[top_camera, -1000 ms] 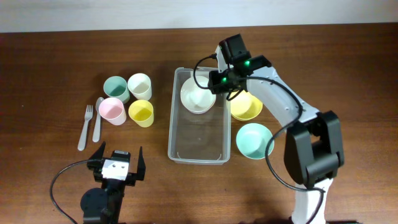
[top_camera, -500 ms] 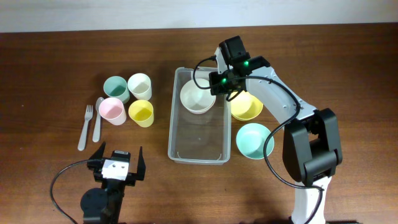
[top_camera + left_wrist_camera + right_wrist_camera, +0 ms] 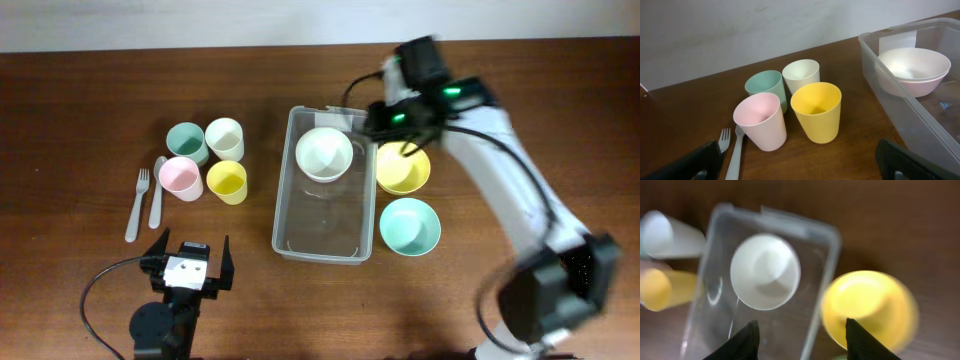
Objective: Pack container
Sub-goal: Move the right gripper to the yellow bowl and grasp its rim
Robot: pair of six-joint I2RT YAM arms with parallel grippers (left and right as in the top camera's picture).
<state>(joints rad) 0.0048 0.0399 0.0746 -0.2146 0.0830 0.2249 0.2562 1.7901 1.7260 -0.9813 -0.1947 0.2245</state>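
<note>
- The container (image 3: 279, 214) lies at the table's middle, long sides running from far edge to near edge, with a white bowl (image 3: 324, 153) at its far end.
- The right gripper (image 3: 802, 341) hangs over the container's far right corner and the yellow bowl (image 3: 403, 168); its jaws are half open and empty.
- The left gripper (image 3: 800, 165) sits at the near edge, wide and empty.
- Risk: the yellow bowl sits just beside the container wall, so a finger coming down on that side could shove the tub or clip its rim.
- Risk: a thin rim pinch may slip, or a bowl set off-centre on the white one could sit tilted.
- Risk: the cups stand packed together, so taking one could topple a neighbour.
- Bowls: three sure, counting the teal bowl (image 3: 410, 225); the left wrist view hints at a second rim under the white one, but I cannot tell.
- Cups: four, namely teal cup (image 3: 185, 140), white cup (image 3: 224, 137), pink cup (image 3: 180, 177), yellow cup (image 3: 228, 181).
- Cutlery: one fork (image 3: 135, 205), one spoon (image 3: 158, 190), towards the left edge.
</note>
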